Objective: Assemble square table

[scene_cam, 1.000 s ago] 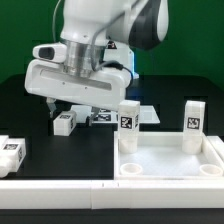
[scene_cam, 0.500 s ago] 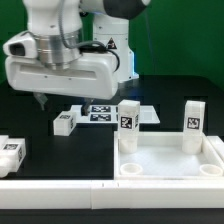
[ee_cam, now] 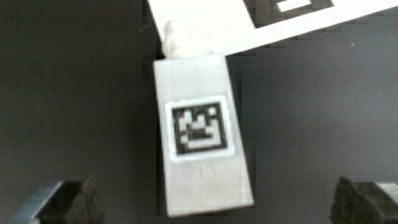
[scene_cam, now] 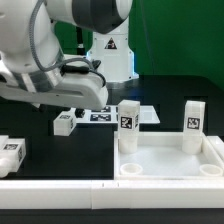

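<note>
The loose leg (ee_cam: 199,130) lies flat on the black desk (scene_cam: 60,160), tag face up, under the wrist. In the exterior view this leg (scene_cam: 65,122) sits towards that view's left, just beside the marker board (scene_cam: 112,116). From the wrist, one of its ends meets the board's corner; whether it touches or overlaps there cannot be told. The jaws are spread wide: the fingertips (ee_cam: 68,200) show on either side of the leg's other end, well clear of both long faces and pinching nothing. How high they hang above the desk cannot be told. The top (scene_cam: 168,172) rests near the exterior view's right, with a standing leg (scene_cam: 128,121) at its far left corner and a second standing leg (scene_cam: 193,118) at its far right. A fourth leg (scene_cam: 10,152) lies at the exterior view's left edge. The loose leg looks like moulded plastic, so it is probably light and stiff, and a firm squeeze should not deform it. Its smooth faces may be slippery. The two long flat sides give parallel surfaces to close on, and a hold across the narrow width near the tag, about mid-length, should keep it balanced. Taken at the end where the jaws now stand, it could tip when lifted.
</note>
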Motion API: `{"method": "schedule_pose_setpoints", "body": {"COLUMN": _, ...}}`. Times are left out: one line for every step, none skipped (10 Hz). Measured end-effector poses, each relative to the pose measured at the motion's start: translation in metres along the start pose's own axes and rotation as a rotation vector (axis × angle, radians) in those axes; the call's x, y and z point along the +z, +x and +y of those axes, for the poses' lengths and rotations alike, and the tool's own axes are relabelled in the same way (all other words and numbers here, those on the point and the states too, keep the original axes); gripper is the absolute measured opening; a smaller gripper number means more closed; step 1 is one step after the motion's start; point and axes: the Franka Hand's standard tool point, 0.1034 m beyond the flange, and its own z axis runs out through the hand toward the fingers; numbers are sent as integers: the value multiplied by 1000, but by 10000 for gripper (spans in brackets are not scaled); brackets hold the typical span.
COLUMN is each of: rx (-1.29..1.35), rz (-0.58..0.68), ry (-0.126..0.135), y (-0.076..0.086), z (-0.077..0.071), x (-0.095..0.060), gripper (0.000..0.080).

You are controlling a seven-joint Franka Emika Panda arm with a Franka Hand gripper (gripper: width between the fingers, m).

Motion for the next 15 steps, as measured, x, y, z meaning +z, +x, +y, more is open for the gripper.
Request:
{"method": "schedule_pose_setpoints", "body": {"rx": -29, "rz": -55, "ry": 13, "y": -1, "z": 1, "x": 0, "gripper": 648}}
{"method": "schedule_pose_setpoints", "body": {"rx": -25, "rz": -93, "ry": 18, "y": -3, "z": 1, "x": 1, "gripper": 648}}
{"method": "schedule_pose_setpoints", "body": {"rx": -13, "rz": -153, "ry": 16, "y": -7, "z": 3, "x": 4, "gripper": 648}}
{"method": "schedule_pose_setpoints", "body": {"rx": -16, "rz": -150, "ry": 11, "y": -3, "z": 4, "x": 5, "gripper": 648}}
{"method": "schedule_pose_setpoints", "body": {"rx": -30, "rz": -132, "ry": 4, "y": 0, "z": -2, "x": 8, "gripper": 648}}
{"method": "schedule_pose_setpoints", "body": {"rx": 12, "rz": -140, "ry": 6, "y": -1, "z": -1, "x": 15, "gripper": 648}}
{"method": "schedule_pose_setpoints", "body": {"rx": 47, "rz": -152, "ry": 18, "y": 0, "z": 6, "x": 21, "gripper": 648}}
{"method": "schedule_pose_setpoints", "body": {"rx": 82, "rz": -159, "ry": 23, "y": 0, "z": 13, "x": 25, "gripper": 648}}
{"method": "schedule_pose_setpoints", "body": {"rx": 112, "rz": -168, "ry": 23, "y": 0, "z": 13, "x": 30, "gripper": 648}}
{"method": "schedule_pose_setpoints", "body": {"rx": 136, "rz": -177, "ry": 24, "y": -1, "z": 13, "x": 35, "gripper": 648}}
{"method": "schedule_pose_setpoints", "body": {"rx": 150, "rz": -182, "ry": 24, "y": -1, "z": 13, "x": 36, "gripper": 648}}
{"method": "schedule_pose_setpoints", "body": {"rx": 149, "rz": -179, "ry": 17, "y": -1, "z": 12, "x": 31, "gripper": 648}}
{"method": "schedule_pose_setpoints", "body": {"rx": 147, "rz": -168, "ry": 18, "y": 1, "z": 10, "x": 27, "gripper": 648}}
{"method": "schedule_pose_setpoints", "body": {"rx": 151, "rz": -165, "ry": 17, "y": 1, "z": 11, "x": 26, "gripper": 648}}
{"method": "schedule_pose_setpoints", "body": {"rx": 152, "rz": -166, "ry": 18, "y": 1, "z": 11, "x": 27, "gripper": 648}}
